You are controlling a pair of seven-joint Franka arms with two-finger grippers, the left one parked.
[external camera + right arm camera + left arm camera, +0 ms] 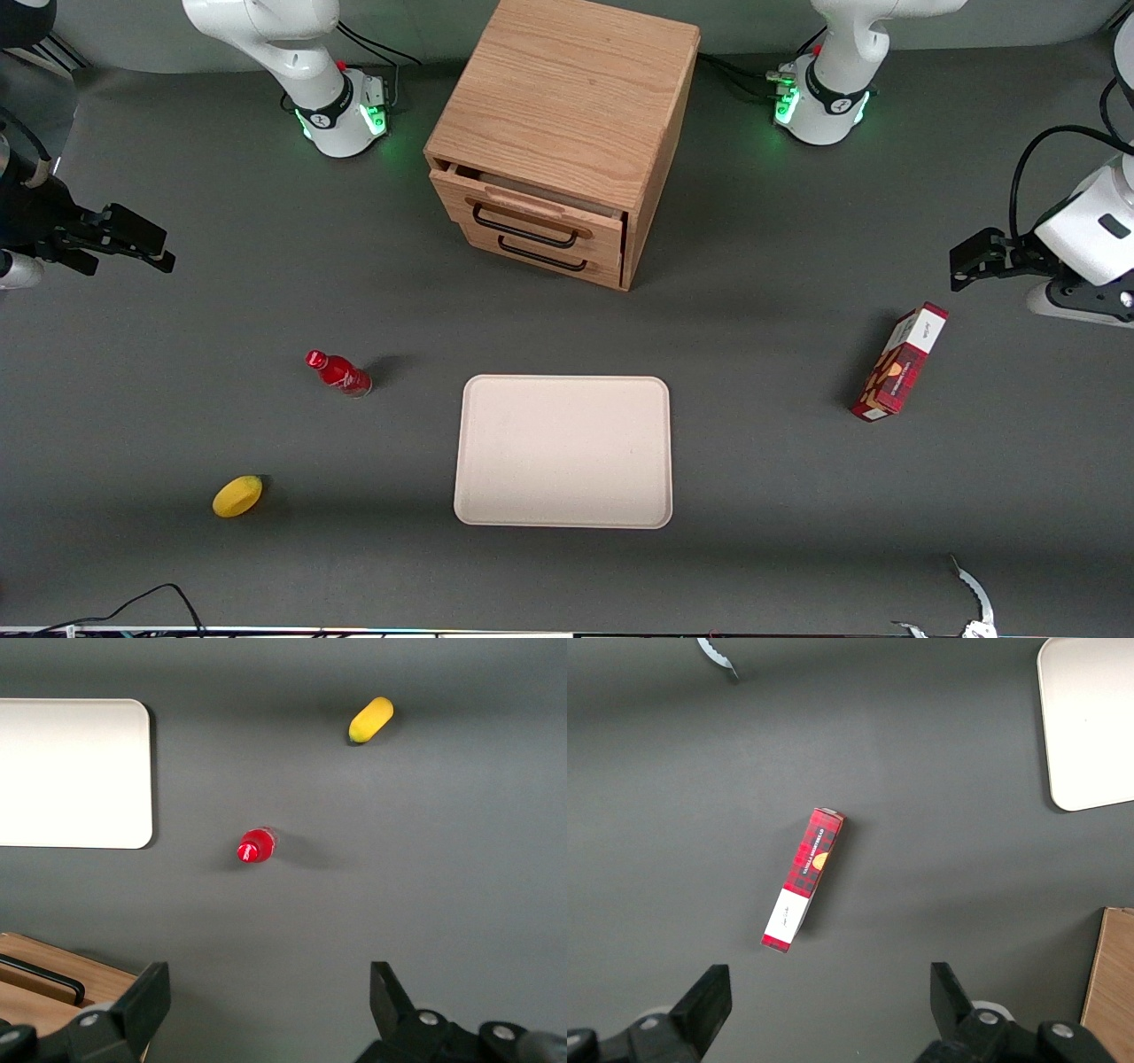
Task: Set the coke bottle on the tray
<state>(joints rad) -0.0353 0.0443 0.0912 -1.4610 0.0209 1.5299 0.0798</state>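
Observation:
The coke bottle (339,373), small and glossy red with a red cap, stands upright on the grey table. It is beside the tray (563,452), toward the working arm's end and apart from the rim. The cream-beige tray has nothing on it. My gripper (166,250) hovers above the table at the working arm's end, farther from the front camera than the bottle and well apart from it. In the right wrist view the gripper (270,983) is open with only bare table between its fingers, and the bottle (256,845) and a corner of the tray (71,771) show below.
A wooden drawer cabinet (567,115) stands farther from the front camera than the tray, its top drawer slightly ajar. A yellow lemon (237,496) lies nearer the front camera than the bottle. A red carton (899,361) lies toward the parked arm's end.

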